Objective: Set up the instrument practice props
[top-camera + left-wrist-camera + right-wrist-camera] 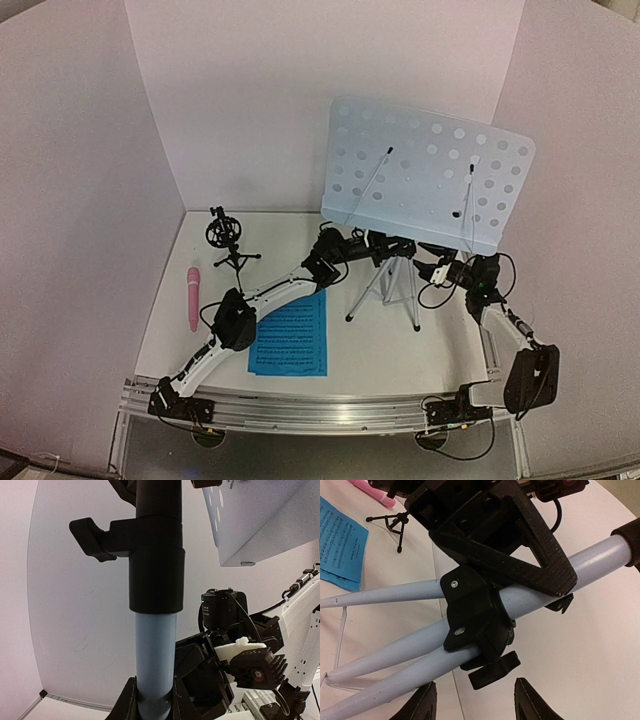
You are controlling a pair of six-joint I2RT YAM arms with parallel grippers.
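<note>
The pale-blue perforated music stand (430, 185) stands on pale-blue tripod legs (385, 290) at the middle right. My left gripper (385, 248) is shut on the stand's pale-blue post (155, 655), just below a black collar with a lever (155, 560). My right gripper (432, 268) is open just right of the post; in the right wrist view its gripper (476, 702) sits below the black leg hub (475, 615) and its knob (495, 670). The blue sheet-music pages (292, 335) lie flat. The pink microphone (193, 297) lies at the left. The black tripod mic mount (228, 240) stands behind it.
White walls close the table at the back and both sides. The stand's legs spread between the two arms. The right arm's wrist (240, 660) shows close behind the post in the left wrist view.
</note>
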